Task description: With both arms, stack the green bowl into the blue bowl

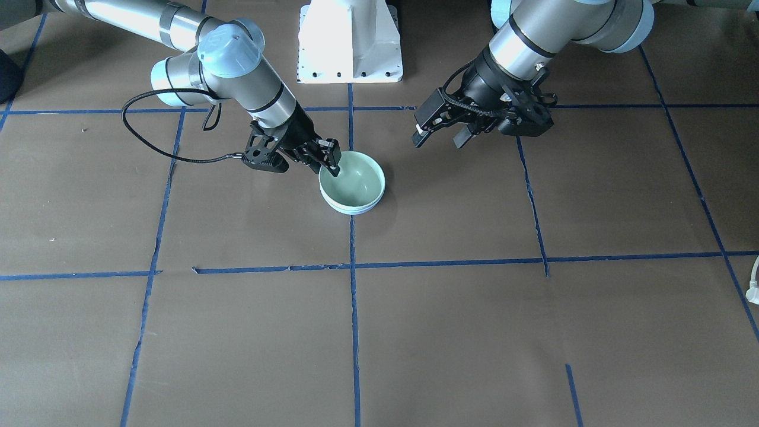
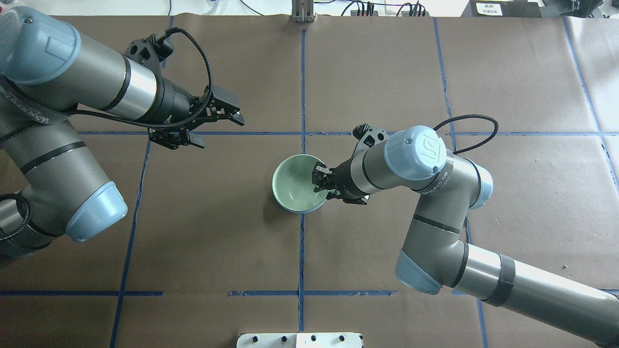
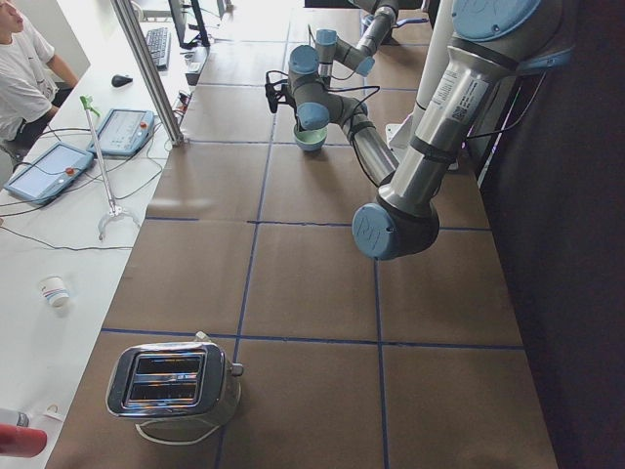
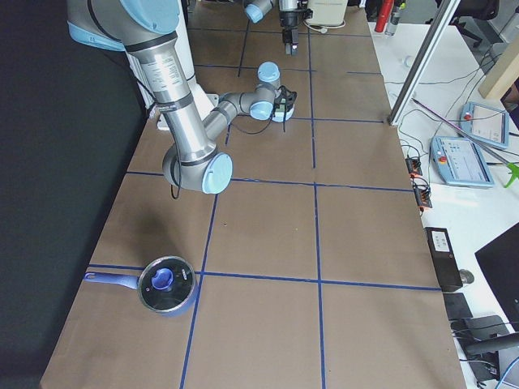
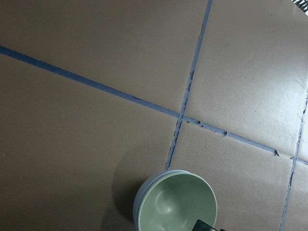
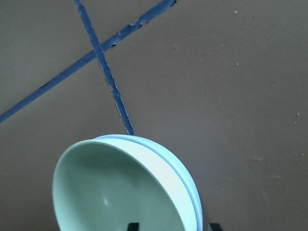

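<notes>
At left, L gripper (image 2: 220,131) hangs wide open, empty, well apart from the bowls. Mid-table, green bowl (image 2: 292,186) sits upright, nested in blue bowl (image 5: 138,204). R gripper (image 2: 320,182) straddles its right rim; pinching or slack, can't tell. Prob. light, stiff, slick plastic, so grip at rim.

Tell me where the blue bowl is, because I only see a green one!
Look at the middle of the brown table, by the crossing blue tape lines and the right gripper. The green bowl sits there, and the blue bowl is directly under it, nested. Only its thin pale-blue rim peeks out around the green one.
</notes>
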Robot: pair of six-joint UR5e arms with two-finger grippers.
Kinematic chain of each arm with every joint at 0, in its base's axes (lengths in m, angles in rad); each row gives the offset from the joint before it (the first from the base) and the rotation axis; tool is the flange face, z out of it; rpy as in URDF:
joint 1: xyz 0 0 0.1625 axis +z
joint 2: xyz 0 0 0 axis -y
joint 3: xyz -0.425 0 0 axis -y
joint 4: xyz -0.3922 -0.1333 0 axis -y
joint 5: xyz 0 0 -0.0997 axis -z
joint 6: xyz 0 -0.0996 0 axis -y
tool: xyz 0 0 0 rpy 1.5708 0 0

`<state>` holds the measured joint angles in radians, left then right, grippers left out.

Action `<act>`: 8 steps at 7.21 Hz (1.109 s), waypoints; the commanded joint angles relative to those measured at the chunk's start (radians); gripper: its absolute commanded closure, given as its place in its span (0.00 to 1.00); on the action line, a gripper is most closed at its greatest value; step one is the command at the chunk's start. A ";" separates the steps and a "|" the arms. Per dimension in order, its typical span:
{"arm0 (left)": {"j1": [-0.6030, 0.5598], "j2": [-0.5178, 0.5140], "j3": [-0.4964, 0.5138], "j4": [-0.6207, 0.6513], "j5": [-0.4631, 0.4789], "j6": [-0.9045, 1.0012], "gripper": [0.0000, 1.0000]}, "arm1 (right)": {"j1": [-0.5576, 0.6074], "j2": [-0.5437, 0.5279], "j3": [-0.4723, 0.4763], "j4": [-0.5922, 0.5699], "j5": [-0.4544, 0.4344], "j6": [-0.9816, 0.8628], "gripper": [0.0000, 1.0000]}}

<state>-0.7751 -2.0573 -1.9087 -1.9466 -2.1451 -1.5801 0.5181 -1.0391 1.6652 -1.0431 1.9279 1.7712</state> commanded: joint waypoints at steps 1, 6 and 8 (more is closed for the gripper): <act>-0.004 0.005 0.000 0.000 0.001 0.006 0.00 | 0.122 -0.056 0.113 -0.026 0.142 -0.001 0.00; -0.122 0.283 -0.012 0.032 -0.025 0.551 0.00 | 0.662 -0.557 0.199 -0.035 0.477 -0.739 0.00; -0.258 0.403 -0.012 0.140 -0.030 0.965 0.00 | 0.828 -0.630 0.101 -0.063 0.479 -1.149 0.00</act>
<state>-0.9514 -1.7263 -1.9165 -1.8772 -2.1720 -0.8594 1.2406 -1.6221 1.8256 -1.0845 2.4033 0.8879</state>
